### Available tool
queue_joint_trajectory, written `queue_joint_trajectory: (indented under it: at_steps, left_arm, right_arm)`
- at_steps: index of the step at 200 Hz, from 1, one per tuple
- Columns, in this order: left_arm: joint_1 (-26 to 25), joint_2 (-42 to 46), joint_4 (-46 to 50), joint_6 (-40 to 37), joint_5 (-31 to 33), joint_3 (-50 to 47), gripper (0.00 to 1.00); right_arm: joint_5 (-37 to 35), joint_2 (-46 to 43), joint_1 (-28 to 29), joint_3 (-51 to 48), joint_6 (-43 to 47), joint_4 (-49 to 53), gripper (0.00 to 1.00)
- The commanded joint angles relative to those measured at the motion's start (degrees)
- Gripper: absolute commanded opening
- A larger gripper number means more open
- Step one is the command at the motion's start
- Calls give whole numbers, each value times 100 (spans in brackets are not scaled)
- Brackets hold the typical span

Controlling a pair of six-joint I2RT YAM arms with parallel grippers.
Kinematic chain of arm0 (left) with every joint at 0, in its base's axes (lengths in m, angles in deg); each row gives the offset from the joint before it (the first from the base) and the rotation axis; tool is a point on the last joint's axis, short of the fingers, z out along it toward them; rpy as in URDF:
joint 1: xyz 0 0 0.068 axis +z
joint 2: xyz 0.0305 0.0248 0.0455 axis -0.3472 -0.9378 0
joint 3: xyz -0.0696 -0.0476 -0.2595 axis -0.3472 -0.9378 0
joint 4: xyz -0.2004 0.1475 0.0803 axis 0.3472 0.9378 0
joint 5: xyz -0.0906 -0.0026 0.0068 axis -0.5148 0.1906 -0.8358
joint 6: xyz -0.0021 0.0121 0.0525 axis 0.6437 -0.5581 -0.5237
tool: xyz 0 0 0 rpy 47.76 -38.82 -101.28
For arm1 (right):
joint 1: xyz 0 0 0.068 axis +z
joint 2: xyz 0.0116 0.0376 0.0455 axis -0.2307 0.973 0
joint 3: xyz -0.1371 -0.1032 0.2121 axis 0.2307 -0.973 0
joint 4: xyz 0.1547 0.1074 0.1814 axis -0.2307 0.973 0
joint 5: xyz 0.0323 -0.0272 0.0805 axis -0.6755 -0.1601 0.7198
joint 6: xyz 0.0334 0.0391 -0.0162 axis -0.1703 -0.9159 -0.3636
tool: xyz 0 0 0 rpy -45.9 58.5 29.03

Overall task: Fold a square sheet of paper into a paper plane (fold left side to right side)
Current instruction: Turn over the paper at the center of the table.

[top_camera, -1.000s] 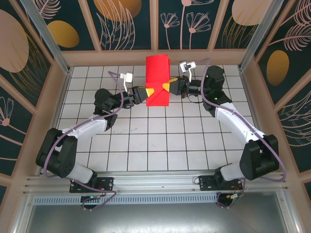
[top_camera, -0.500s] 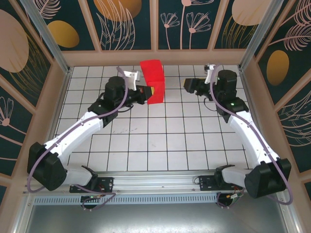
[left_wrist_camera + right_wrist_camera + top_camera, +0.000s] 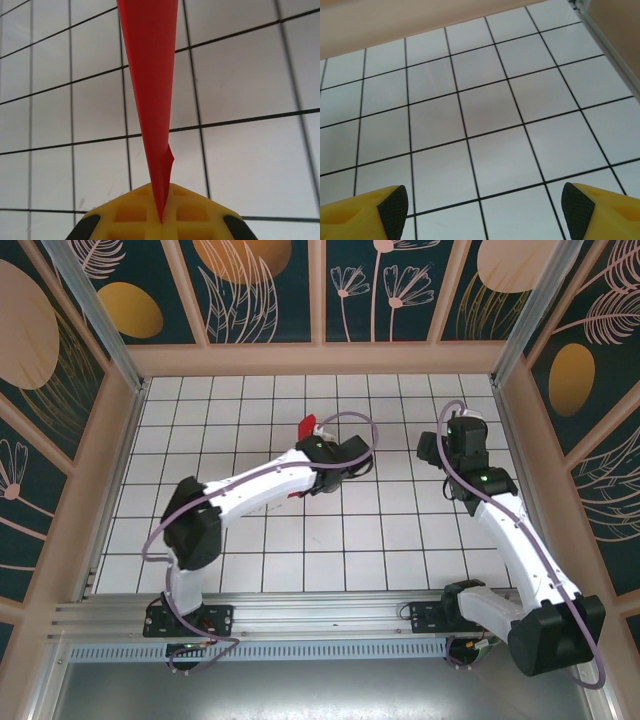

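— While your left gripper (image 3: 161,220) is pinched tight on the red paper (image 3: 150,75), where does the sheet sit?

— Edge-on, rising from the jaws up the middle of the wrist frame, seemingly lifted off the table (image 3: 250,75). From above, a red corner shows just upper left of centre.

— And your right gripper (image 3: 482,207)?

— Jaws wide apart, holding nothing, at the right of the overhead frame. I'd lay the paper flat first, match the edges, then press the crease slowly so it doesn't tear.
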Motion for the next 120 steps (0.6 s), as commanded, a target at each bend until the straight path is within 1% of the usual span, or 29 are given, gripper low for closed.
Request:
queue_joint_trajectory:
  at_steps: [1,13,30,54,65,86,94,107,113,120]
  left_arm:
    - [-59,-605,1017,477,445,504,0]
    - [-72,-1012,1150,553,366,781,0]
    - [-75,-1450,1107,496,71,988,0]
    - [-65,-2044,1103,282,-337,1398,0]
    - [-33,-2287,1090,155,-627,1623,0]
    - [40,-2617,994,-77,-1021,1956,3]
    - [89,-2678,932,-172,-1225,2038,6]
    - [175,-2702,699,-319,-1568,2082,14]
    - [209,-2705,610,-391,-1714,2123,19]
    - [261,-2709,521,-483,-1885,2184,27]
  right_arm:
    - [-330,-167,-53,-73,97,151,83]
    - [-336,-202,-67,-77,112,151,83]
    - [-315,-234,-93,-90,128,169,83]
    - [-284,-226,-127,-129,148,176,83]
    - [-264,-215,-149,-144,142,180,83]
    - [-189,-213,-191,-172,157,196,83]
    - [-150,-213,-200,-195,154,196,83]
    - [-94,-197,-219,-210,158,196,83]
    - [-63,-185,-227,-221,152,189,83]
    - [-21,-164,-240,-227,155,176,83]
